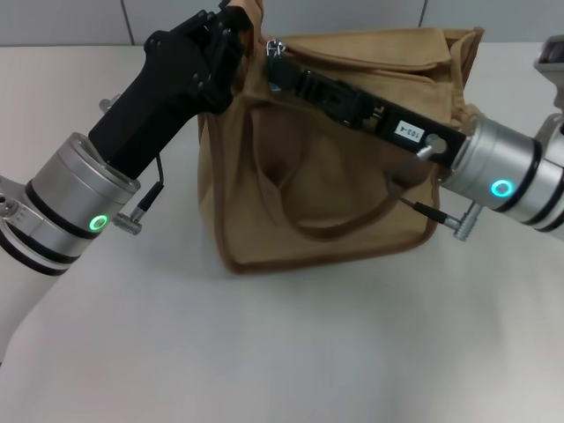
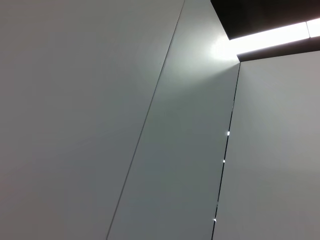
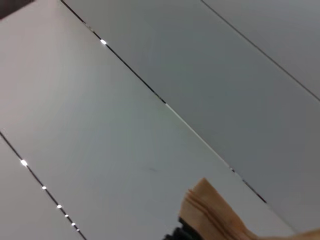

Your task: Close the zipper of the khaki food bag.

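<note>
1. Standing upright near the far edge of the white tabletop (image 1: 291,352), about midway along it, is the khaki food bag (image 1: 335,203).
2. The left gripper (image 1: 236,31) is at the bag's top left corner; whether its fingers are apart or together cannot be told.
3. The right gripper (image 1: 280,66) reaches across the bag's top to the zipper (image 1: 275,46) pull; its fingers are nearly closed.
4. The wrist views show mostly grey wall panels (image 2: 150,125).

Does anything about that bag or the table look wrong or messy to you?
Nothing stands out. The khaki bag stands upright on the white table, unspilled and undamaged, with both pincers, left and right, up at its top edge.
</note>
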Controlling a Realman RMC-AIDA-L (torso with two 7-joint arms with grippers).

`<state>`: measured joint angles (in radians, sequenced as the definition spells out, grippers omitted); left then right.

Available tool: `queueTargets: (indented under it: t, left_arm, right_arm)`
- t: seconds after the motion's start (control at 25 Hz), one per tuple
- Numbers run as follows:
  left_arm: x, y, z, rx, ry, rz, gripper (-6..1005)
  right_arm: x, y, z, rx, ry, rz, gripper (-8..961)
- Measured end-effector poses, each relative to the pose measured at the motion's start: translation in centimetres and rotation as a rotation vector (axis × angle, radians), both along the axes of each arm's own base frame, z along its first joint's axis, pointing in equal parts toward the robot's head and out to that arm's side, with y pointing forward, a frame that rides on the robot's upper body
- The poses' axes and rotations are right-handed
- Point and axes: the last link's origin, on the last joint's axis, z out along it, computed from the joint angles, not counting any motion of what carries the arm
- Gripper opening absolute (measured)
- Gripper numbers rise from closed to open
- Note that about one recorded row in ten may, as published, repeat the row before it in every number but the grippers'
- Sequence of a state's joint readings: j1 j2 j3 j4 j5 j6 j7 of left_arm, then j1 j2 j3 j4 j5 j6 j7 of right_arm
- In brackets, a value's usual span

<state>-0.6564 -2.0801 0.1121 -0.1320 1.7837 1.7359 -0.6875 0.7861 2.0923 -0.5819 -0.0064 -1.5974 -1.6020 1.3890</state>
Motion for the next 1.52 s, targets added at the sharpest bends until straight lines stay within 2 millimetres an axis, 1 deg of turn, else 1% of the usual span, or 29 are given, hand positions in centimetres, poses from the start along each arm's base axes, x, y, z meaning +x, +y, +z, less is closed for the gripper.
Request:
queueTargets:
  t: [0.16,0.32,0.72,0.8,0.88,1.12,1.32,1.52]
  left_arm:
    - [-0.2,-0.1,0.0,0.002,-0.002,0.007,6]
    - [-0.3,-0.2,0.1,0.003,-0.004,0.011,6]
    - [-1.1,-0.4,0.5,0.026,-0.018,0.044,7]
    - [-1.2,-0.4,0.6,0.027,-0.019,0.046,7]
    - [-1.2,-0.4,0.7,0.028,-0.021,0.045,7]
    - [-0.8,-0.4,0.5,0.020,-0.023,0.030,6]
    - [-0.5,-0.2,0.4,0.017,-0.024,0.021,7]
    - [-0.2,-0.1,0.4,0.016,-0.024,0.011,7]
  right_arm:
    - [0.3,-0.6,0.8,0.009,0.040,0.025,10]
    - [0.7,-0.8,1.6,0.010,0.056,0.026,7]
    - [2.6,-0.8,2.5,0.050,0.051,-0.047,1]
    - [3.1,-0.8,2.8,0.068,0.058,-0.065,13]
    - [3.1,-0.9,2.9,0.073,0.064,-0.065,26]
    - [2.0,-1.2,3.1,0.083,0.086,0.014,63]
    - [1.3,-1.3,2.5,0.082,0.060,0.062,94]
    - [0.7,-0.9,1.9,0.067,0.049,0.059,125]
